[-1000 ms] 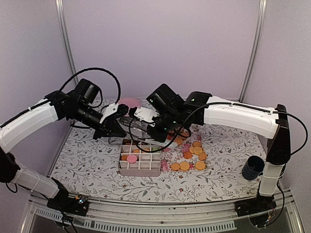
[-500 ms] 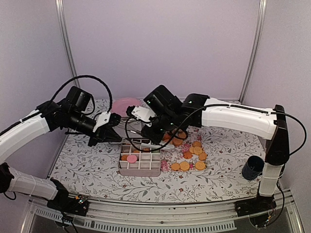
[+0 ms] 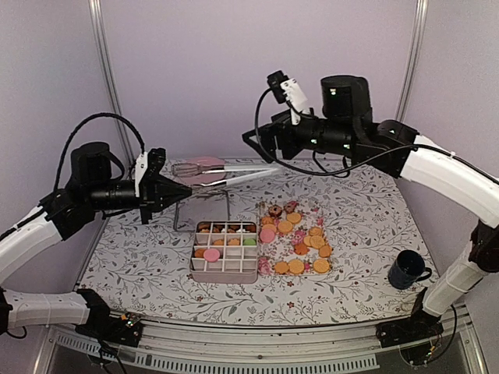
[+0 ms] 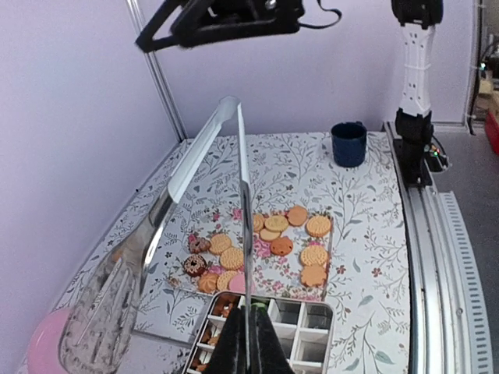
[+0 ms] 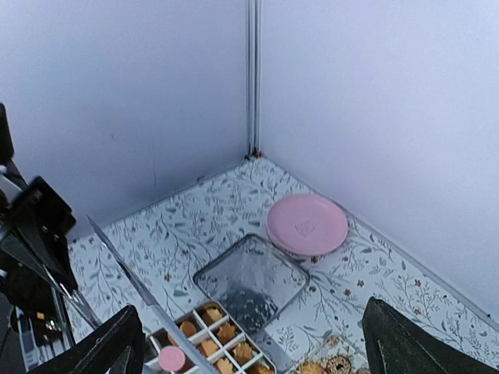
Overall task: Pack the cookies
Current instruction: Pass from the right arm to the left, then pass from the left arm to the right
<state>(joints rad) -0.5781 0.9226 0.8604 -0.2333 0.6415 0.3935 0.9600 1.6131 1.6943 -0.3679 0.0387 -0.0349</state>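
Loose cookies [image 3: 300,238] lie on the floral cloth right of a divided box [image 3: 224,269] that holds several more, among them a pink one [image 3: 211,254] and a green one [image 3: 249,241]. My left gripper [image 3: 185,189] is shut on one arm of long silver tongs [image 3: 234,178], held level above the box with the hinge end pointing right. The left wrist view has the tongs [image 4: 242,195] rising from the gripper [image 4: 249,351] over the cookies [image 4: 288,234] and box [image 4: 327,331]. My right gripper [image 3: 257,144] hangs high behind the tongs, open and empty [image 5: 253,351].
A pink plate [image 3: 204,164] sits at the back left, seen also from the right wrist [image 5: 306,224]. A clear square lid [image 5: 251,280] lies between plate and box. A dark mug [image 3: 407,269] stands at the front right, near the right arm's base.
My right gripper has opened, lifted off and swung up and back from over the box. The left arm has risen, the tongs now level above the table.
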